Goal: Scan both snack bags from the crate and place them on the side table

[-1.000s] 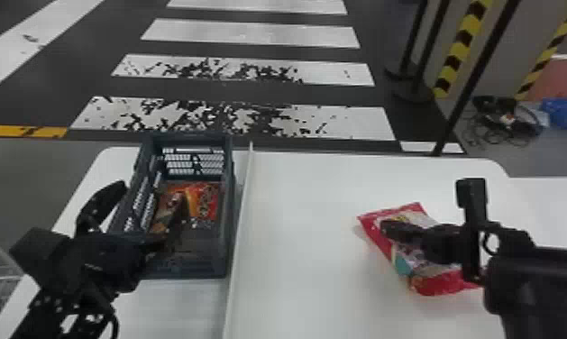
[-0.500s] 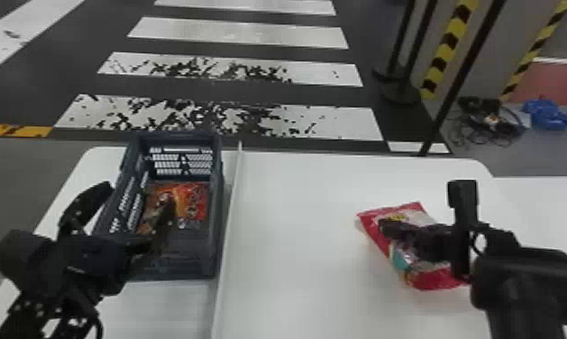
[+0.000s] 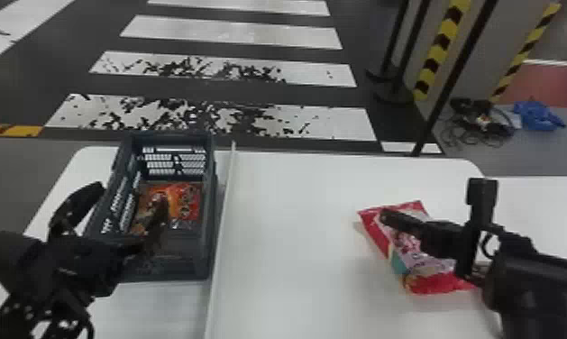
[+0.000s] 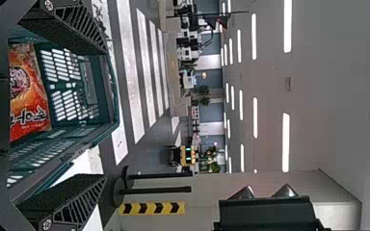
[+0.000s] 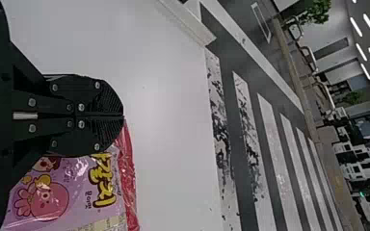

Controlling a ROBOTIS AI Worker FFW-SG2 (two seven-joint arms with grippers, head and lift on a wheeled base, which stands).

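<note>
The light is bright and even, coming from overhead: in the left wrist view, rows of ceiling strip lights (image 4: 286,142) glare solid white. The bench (image 3: 295,225) reflects a soft, pale sheen. A faint, soft-edged shadow lies beside the red snack bag (image 3: 433,284), whose wrapper catches small glints in the right wrist view. Inside the crate (image 3: 211,212), the near end is dimmer.
</note>
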